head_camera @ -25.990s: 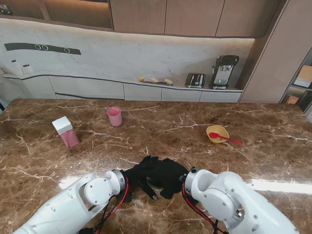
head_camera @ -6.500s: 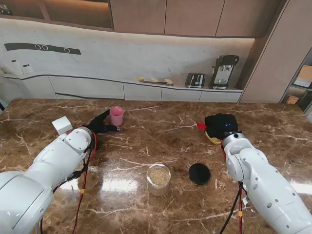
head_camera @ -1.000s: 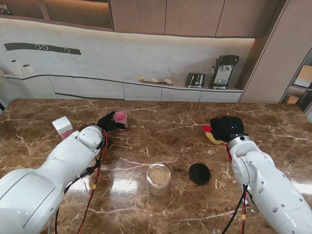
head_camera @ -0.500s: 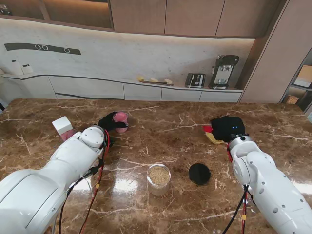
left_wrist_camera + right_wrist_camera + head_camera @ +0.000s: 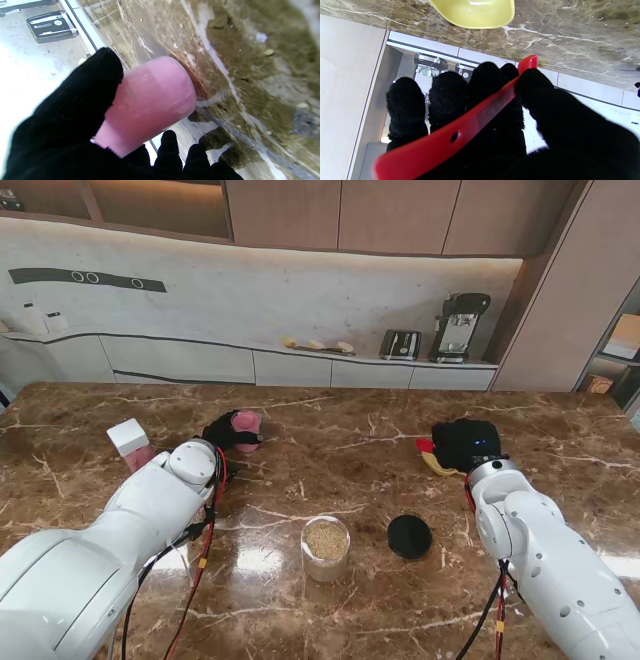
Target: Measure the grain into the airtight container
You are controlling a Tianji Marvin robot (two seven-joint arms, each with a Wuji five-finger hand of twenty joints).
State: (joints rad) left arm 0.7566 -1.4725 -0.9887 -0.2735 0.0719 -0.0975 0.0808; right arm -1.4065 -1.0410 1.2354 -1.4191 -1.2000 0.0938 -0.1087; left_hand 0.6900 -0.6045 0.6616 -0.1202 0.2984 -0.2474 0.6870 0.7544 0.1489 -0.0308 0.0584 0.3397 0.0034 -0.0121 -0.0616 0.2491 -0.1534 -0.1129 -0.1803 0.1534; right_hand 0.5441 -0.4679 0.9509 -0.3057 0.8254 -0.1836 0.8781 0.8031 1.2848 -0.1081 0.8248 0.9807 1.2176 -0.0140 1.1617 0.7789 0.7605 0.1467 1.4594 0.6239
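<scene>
The left hand [image 5: 222, 430] was open around the pink cup [image 5: 246, 427] in the upper left of the stand view, thumb on one side and fingers [image 5: 168, 147] on the other, and the cup's base appeared to rest on the table [image 5: 330, 455]. The right hand [image 5: 462, 442] gripped the red spoon [image 5: 460, 132] by its flat handle, just beside the yellow bowl [image 5: 475, 11] at the right. The jar [image 5: 326, 547] of grain stood open in the lower centre, its black lid [image 5: 409, 536] lying apart to the right. The cup looked light, stiff and smooth, likely slippery; a mid-wall hold seemed best. The spoon seemed thin and rigid. Counted: one cup, one spoon, one bowl, one jar, one lid, one white-capped box [image 5: 131, 444]
</scene>
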